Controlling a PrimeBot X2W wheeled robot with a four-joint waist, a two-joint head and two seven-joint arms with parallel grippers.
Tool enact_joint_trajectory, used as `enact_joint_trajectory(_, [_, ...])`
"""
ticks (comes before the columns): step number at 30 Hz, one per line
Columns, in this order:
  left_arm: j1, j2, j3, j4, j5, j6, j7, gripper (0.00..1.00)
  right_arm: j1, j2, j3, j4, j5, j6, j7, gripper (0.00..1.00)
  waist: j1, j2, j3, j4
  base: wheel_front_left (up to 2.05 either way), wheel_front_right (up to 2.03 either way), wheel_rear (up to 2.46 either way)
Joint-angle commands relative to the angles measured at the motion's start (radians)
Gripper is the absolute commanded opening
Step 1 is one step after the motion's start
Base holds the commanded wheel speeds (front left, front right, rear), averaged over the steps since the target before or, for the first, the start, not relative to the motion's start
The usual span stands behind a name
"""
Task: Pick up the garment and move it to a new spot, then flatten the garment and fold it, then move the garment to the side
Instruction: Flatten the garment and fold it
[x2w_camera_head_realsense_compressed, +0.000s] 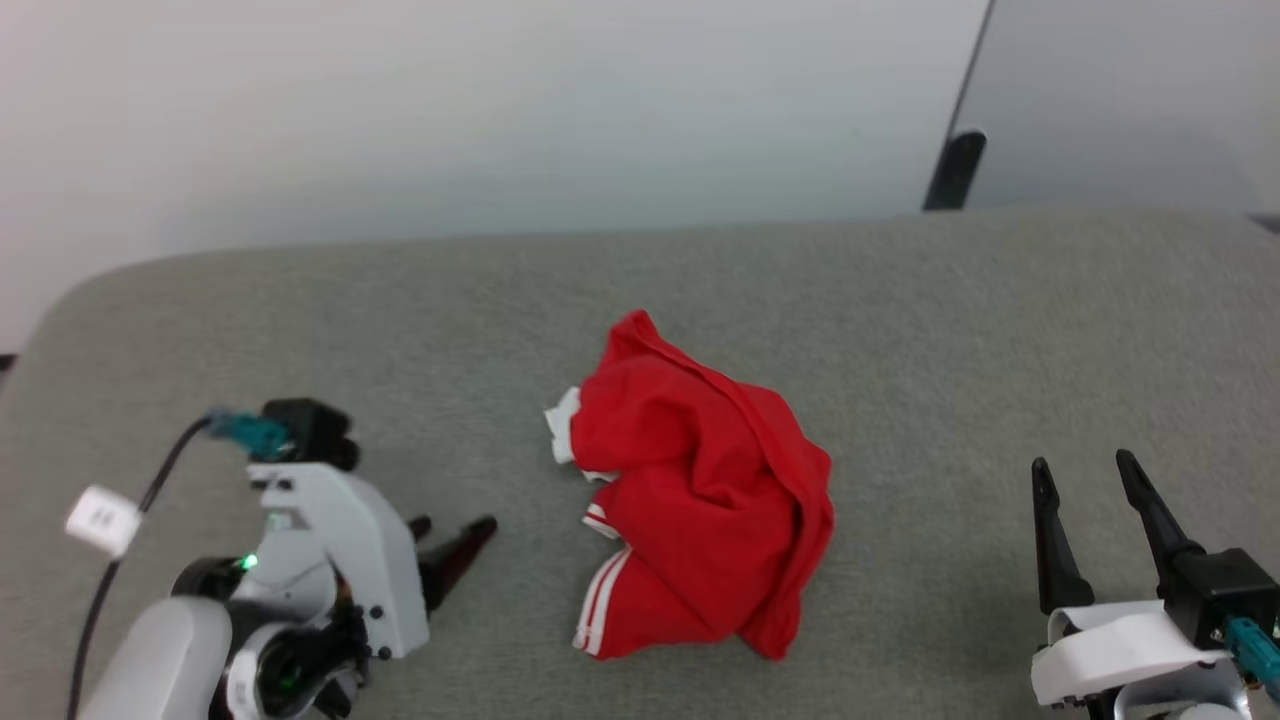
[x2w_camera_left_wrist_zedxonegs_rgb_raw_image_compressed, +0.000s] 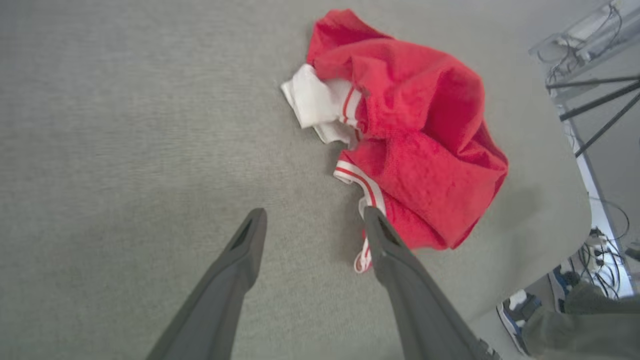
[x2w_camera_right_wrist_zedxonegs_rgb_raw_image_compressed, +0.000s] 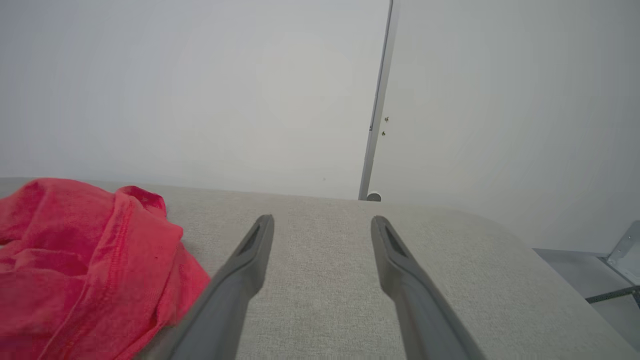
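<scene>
The garment (x2w_camera_head_realsense_compressed: 700, 500) is lying mid-table (x2w_camera_head_realsense_compressed: 900, 300), with the left gripper (x2w_camera_head_realsense_compressed: 452, 524) sitting near its left and the right gripper (x2w_camera_head_realsense_compressed: 1083, 462) well apart to its right.

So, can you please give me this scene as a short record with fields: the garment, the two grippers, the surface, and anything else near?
garment: crumpled red heap, white sleeve and striped trim showing on the robot's left side; not flattened yet
surface: grey cloth-covered table, garment near its middle
left gripper: open, pointing at the garment's striped trim, not touching it, holding nothing
right gripper: open, to the right of the garment, apart from it, holding nothing
nearby: a person's shoe on the floor past the table edge
</scene>
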Motion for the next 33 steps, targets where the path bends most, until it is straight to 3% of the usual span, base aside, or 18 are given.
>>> enact_joint_trajectory(1, [-0.016, 0.005, -0.007, -0.011, -0.001, 0.007, 0.02, 1.0, -0.012, 0.001, 0.0, 0.002, 0.006, -0.001, -0.005, 1.0, 0.0, 0.0, 0.048, -0.044, 0.0, 0.0, 0.0])
enact_joint_trajectory(6, [-0.048, 0.017, -0.059, -0.052, -0.022, 0.08, 0.207, 1.0, -0.037, 0.001, 0.009, 0.02, 0.025, -0.001, -0.013, 1.0, 0.0, 0.0, 0.084, -0.071, 0.0, 0.0, 0.0])
enact_joint_trajectory(12, [-0.061, 0.002, -0.111, -0.055, -0.035, 0.11, 0.297, 1.0, -0.062, 0.001, 0.029, 0.038, 0.036, -0.001, -0.019, 1.0, 0.0, 0.0, 0.119, -0.099, 0.0, 0.0, 0.0])
enact_joint_trajectory(23, [-0.061, -0.014, -0.133, -0.005, -0.05, 0.109, 0.316, 1.0, -0.092, 0.001, 0.047, 0.029, 0.057, -0.001, -0.02, 1.0, 0.0, 0.0, 0.172, -0.129, 0.0, 0.0, 0.0])
enact_joint_trajectory(32, [-0.069, -0.033, -0.144, 0.082, -0.05, 0.061, 0.267, 1.0, -0.107, 0.001, 0.06, 0.033, 0.075, -0.001, -0.02, 1.0, 0.0, 0.0, 0.196, -0.13, 0.0, 0.0, 0.0])
enact_joint_trajectory(33, [-0.071, -0.035, -0.148, 0.093, -0.054, 0.05, 0.265, 0.95, -0.109, 0.001, 0.06, 0.033, 0.076, -0.001, -0.02, 1.0, 0.0, 0.0, 0.197, -0.129, 0.0, 0.0, 0.0])
